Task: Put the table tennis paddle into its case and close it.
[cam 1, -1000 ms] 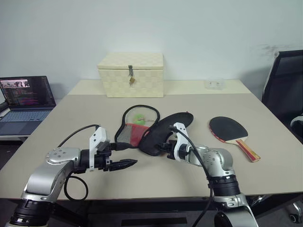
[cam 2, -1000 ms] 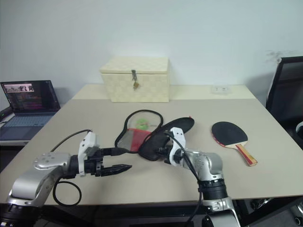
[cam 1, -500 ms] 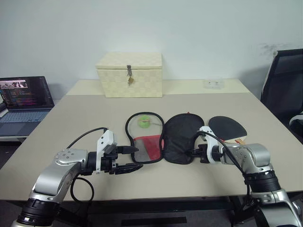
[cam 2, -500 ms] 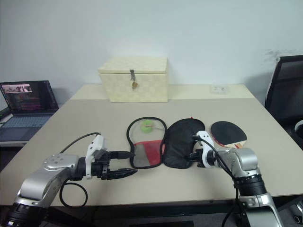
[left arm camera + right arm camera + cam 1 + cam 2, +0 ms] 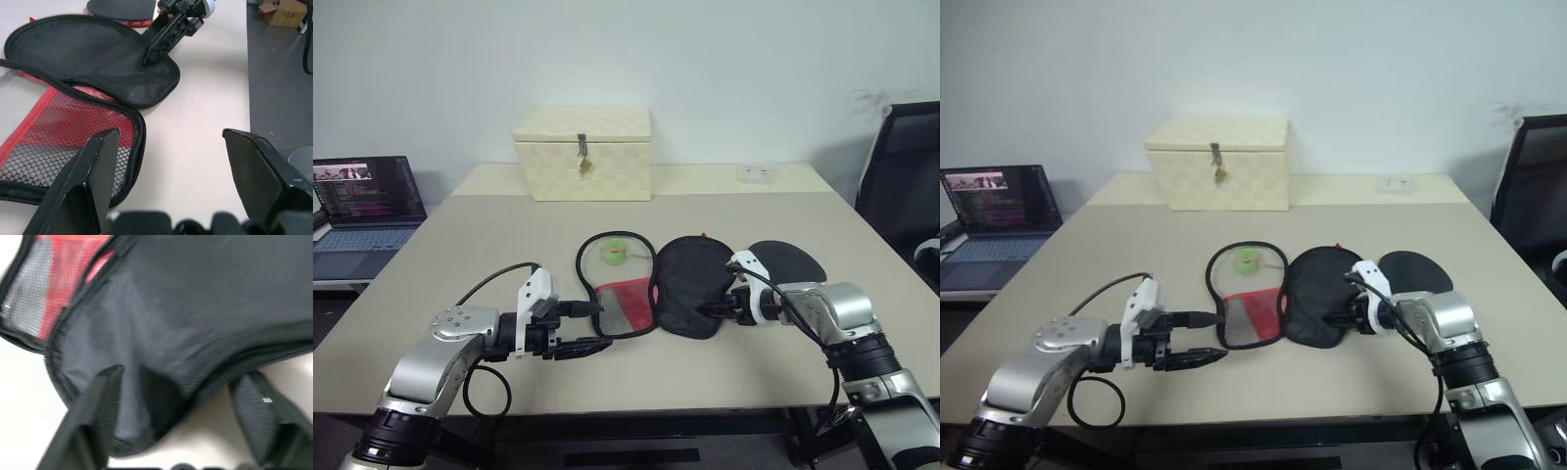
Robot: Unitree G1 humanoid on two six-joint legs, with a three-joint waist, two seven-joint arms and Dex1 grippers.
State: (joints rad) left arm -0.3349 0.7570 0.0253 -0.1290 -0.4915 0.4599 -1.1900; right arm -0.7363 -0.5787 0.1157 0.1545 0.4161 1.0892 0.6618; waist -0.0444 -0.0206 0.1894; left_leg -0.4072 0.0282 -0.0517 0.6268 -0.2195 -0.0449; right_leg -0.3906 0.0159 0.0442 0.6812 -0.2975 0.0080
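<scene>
On the table (image 5: 460, 245), the case (image 5: 651, 294) now lies spread flat; both tools' fingers stand apart, right tool (image 5: 717, 307) having let go.

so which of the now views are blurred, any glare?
Right wrist view: smeared, the case fabric and end effector fingers soft-edged. Left wrist view: mesh crisp, near fingers soft. Left eye and right eye views: even light, no glare on the table; laptop screen bright.
</scene>
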